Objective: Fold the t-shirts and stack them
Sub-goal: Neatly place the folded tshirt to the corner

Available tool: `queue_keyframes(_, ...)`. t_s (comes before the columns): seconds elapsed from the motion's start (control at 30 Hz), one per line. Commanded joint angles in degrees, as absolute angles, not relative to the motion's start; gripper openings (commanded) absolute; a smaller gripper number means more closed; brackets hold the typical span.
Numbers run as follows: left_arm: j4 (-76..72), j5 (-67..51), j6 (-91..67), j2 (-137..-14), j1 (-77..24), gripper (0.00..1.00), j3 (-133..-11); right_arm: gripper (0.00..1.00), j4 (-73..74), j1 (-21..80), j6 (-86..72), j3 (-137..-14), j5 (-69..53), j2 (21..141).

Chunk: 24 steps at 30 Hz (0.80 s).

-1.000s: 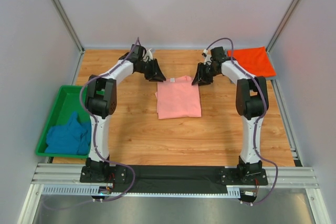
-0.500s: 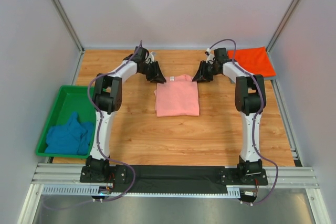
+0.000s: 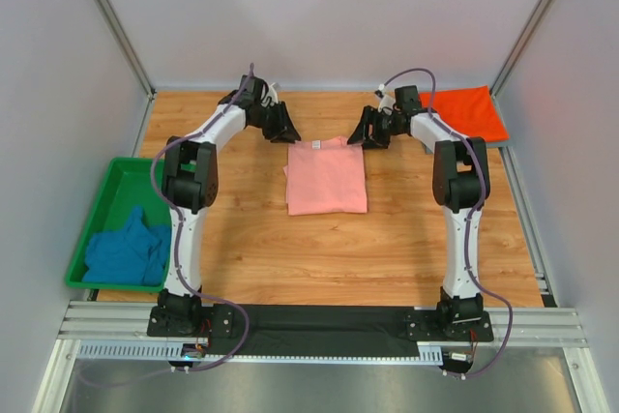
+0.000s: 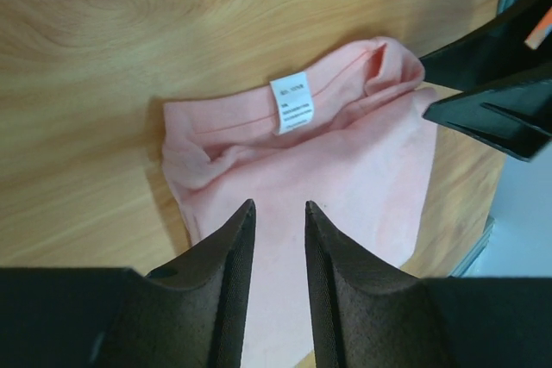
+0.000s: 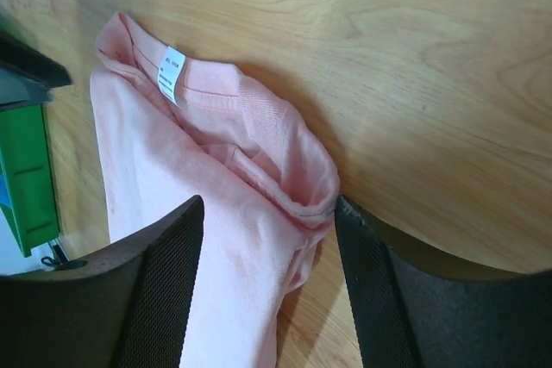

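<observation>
The salmon-pink t-shirt (image 3: 326, 176) lies folded in a rectangle at the table's middle, collar end with its white label (image 4: 291, 101) towards the back. My left gripper (image 3: 287, 132) hangs over its far left corner, jaws a little apart and empty; the shirt (image 4: 345, 178) shows through the gap. My right gripper (image 3: 360, 135) is wide open around the far right corner of the shirt (image 5: 172, 178), touching nothing. The orange-red t-shirt (image 3: 464, 111) lies folded at the back right. The teal-blue t-shirt (image 3: 126, 250) is crumpled in the bin. The grey one is not clearly visible.
The green plastic bin (image 3: 108, 179) stands at the left edge of the table and shows in the right wrist view (image 5: 26, 174). Grey walls close in the table on three sides. The right gripper's fingers (image 4: 487, 118) show in the left wrist view.
Both grippers have drawn back from the pink shirt's far corners towards the back of the table. The shirt's collar end is still rumpled and uneven.
</observation>
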<state>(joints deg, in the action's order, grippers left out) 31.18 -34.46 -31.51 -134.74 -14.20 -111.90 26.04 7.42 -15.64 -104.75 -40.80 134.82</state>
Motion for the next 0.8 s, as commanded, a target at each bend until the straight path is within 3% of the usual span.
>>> queue_keyframes(0.0, 32.0, -32.5, -29.1, -126.4, -14.0, 0.37, -110.7, 0.64, 26.5, 7.2, -13.3, -106.8, -42.6, 133.5)
queue_keyframes(0.77, 30.3, -31.6, -26.1, -108.5, -13.9, 0.36, -81.4, 0.63, 21.0, 13.4, -18.0, -85.6, -28.7, 126.3)
